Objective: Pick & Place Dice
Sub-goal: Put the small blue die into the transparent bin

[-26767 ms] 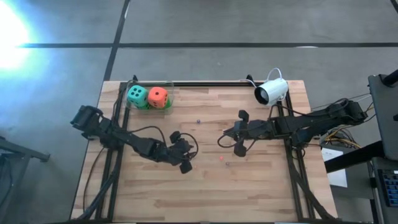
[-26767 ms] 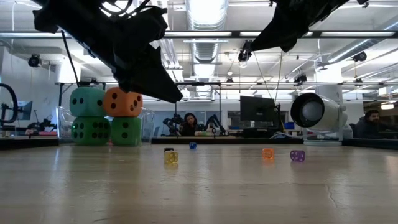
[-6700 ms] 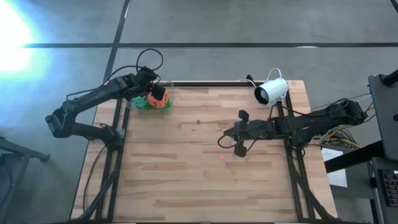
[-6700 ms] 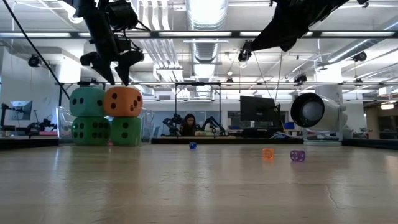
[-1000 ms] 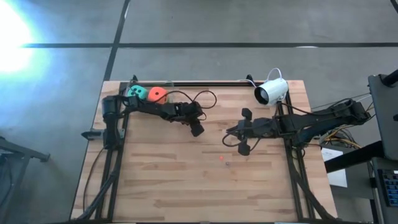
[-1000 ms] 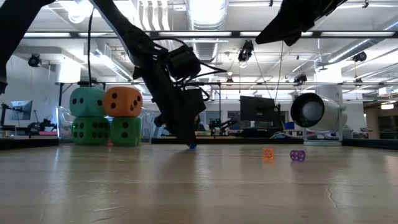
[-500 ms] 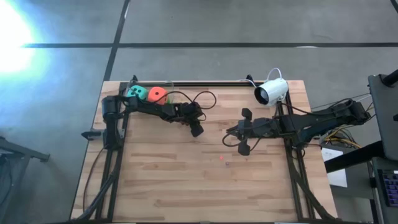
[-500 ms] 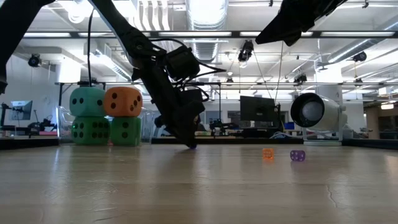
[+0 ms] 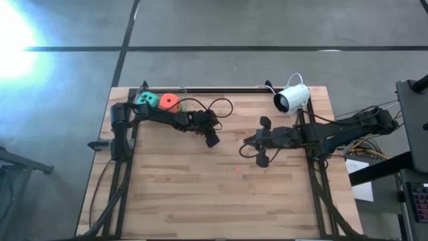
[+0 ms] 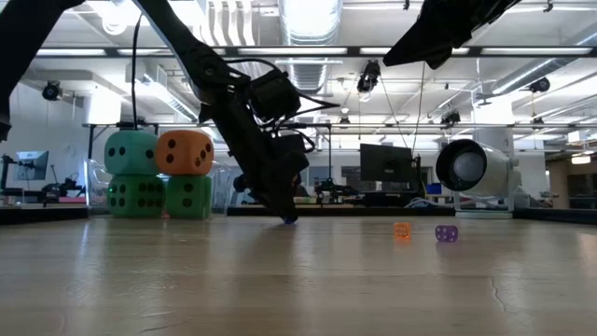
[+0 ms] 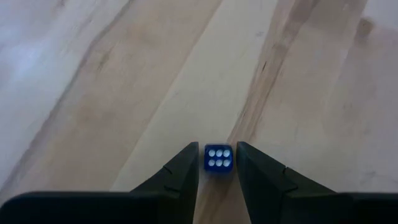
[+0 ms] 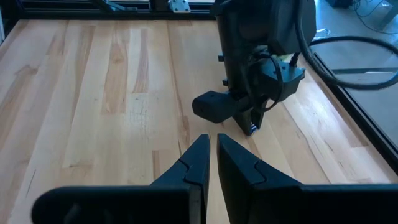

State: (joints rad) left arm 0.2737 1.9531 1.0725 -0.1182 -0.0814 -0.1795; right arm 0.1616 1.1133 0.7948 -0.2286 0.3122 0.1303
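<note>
High view: clear container (image 9: pixel 182 96) at the far left corner of the tabletop (image 9: pixel 200 201). The teal die (image 9: pixel 143 99) and orange-red die (image 9: pixel 170 102) show in it from above. The left gripper (image 9: pixel 212 140) is down near the tabletop's middle, well apart from the container. The right gripper (image 9: pixel 254 148) waits just right of centre, below the white camera (image 9: pixel 292 98).

Low view: the container holds a two-by-two stack. Teal die (image 10: pixel 130 152) sits on one green die (image 10: pixel 135 195), orange-red die (image 10: pixel 185 152) on the other green die (image 10: pixel 189 196). The left gripper (image 10: pixel 284 217) has its tips at the tabletop. A tiny orange die (image 10: pixel 401 231) and a tiny purple die (image 10: pixel 446 233) lie loose further right, near the white camera (image 10: pixel 476 168).

Left wrist view: the left gripper (image 11: pixel 217 148) has its jaws narrow, part open around a small blue die (image 11: pixel 218 157). The die rests on the wood, six-pip face toward the lens.

Right wrist view: the right gripper (image 12: pixel 211 138) has its jaws almost together with only a slit between, holding nothing. It sits above bare wood, facing the left gripper (image 12: pixel 249 124).
</note>
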